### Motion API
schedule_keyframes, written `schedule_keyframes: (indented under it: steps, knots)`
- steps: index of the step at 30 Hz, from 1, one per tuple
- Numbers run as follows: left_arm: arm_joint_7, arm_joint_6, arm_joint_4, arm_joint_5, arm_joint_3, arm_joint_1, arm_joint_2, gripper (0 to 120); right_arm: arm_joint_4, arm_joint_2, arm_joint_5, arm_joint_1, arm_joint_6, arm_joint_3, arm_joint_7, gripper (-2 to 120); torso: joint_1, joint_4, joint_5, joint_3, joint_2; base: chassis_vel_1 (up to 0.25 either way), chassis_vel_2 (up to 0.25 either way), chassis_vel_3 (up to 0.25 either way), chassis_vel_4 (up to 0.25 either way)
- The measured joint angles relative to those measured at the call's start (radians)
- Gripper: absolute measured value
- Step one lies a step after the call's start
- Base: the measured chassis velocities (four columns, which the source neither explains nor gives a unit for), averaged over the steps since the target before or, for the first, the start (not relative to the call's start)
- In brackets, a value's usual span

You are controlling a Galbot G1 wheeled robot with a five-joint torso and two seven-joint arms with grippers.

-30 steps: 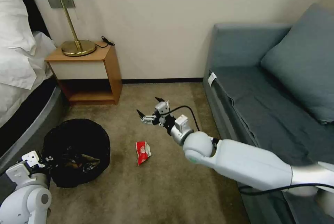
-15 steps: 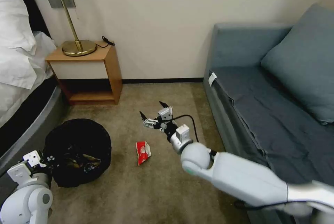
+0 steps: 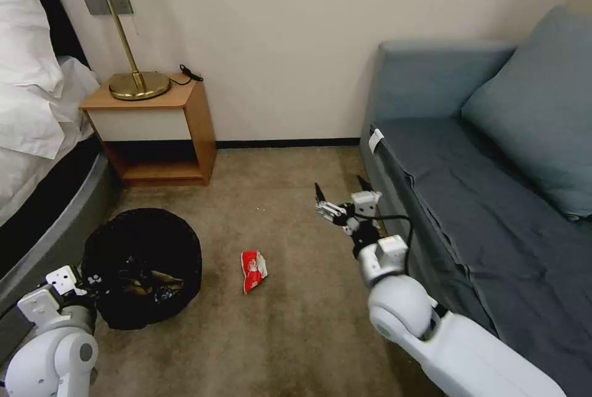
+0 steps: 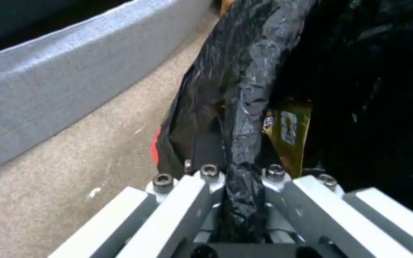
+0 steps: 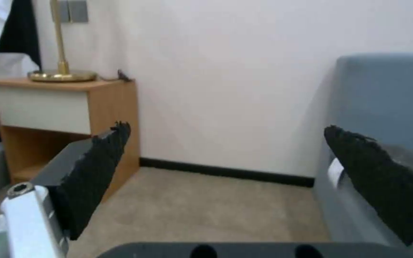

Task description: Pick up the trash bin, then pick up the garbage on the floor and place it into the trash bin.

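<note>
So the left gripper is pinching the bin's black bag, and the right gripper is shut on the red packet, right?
Not quite. The right gripper is open and empty, near the sofa; the red packet lies on the carpet, as the head view shows. The left gripper does pinch the trash bin bag.

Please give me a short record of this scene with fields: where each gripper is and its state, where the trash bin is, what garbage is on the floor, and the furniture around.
left gripper: shut on the rim of the trash bin's black bag, at the bin's left side
right gripper: open, holding nothing, raised over the carpet beside the sofa
trash bin: beside the bed, with litter inside, including a gold wrapper
garbage on floor: red snack packet, lying apart from both grippers
furniture: nightstand with lamp, blue-grey sofa, bed
</note>
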Motion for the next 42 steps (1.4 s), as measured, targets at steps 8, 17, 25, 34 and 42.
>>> schedule_keyframes:
  steps: [8,17,25,34,42]
  knots:
    - [0.000,0.001,-0.004,-0.001,-0.009,-0.008,0.002,2,-0.005,0.020,-0.071,-0.047,0.022,0.021,-0.023,100,0.000,0.0002,0.0000,0.000,0.000,-0.014,0.010,0.019,-0.013]
    - [-0.001,0.001,-0.003,-0.001,-0.009,-0.006,-0.005,2,-0.029,0.017,-0.052,-0.017,0.024,-0.007,-0.025,100,0.000,0.0002,-0.0002,0.000,0.000,-0.143,0.146,0.147,-0.142]
    - [0.000,0.001,0.001,0.000,-0.007,-0.010,-0.006,2,-0.055,0.000,0.063,0.063,-0.022,-0.075,-0.037,100,0.000,-0.0001,-0.0003,0.000,0.000,-0.148,0.149,0.145,-0.159]
    - [-0.001,0.001,-0.012,0.007,-0.005,0.006,0.007,2,-0.128,0.005,0.513,0.380,-0.218,-0.337,-0.004,100,0.000,0.0001,-0.0004,0.000,0.000,-0.010,0.015,0.016,-0.008]
    - [0.007,-0.007,-0.034,0.019,-0.010,0.038,0.004,2,-0.416,0.183,0.902,0.712,-0.364,-0.735,0.048,100,0.000,0.0003,-0.0003,0.000,0.000,0.000,0.000,0.000,0.000]
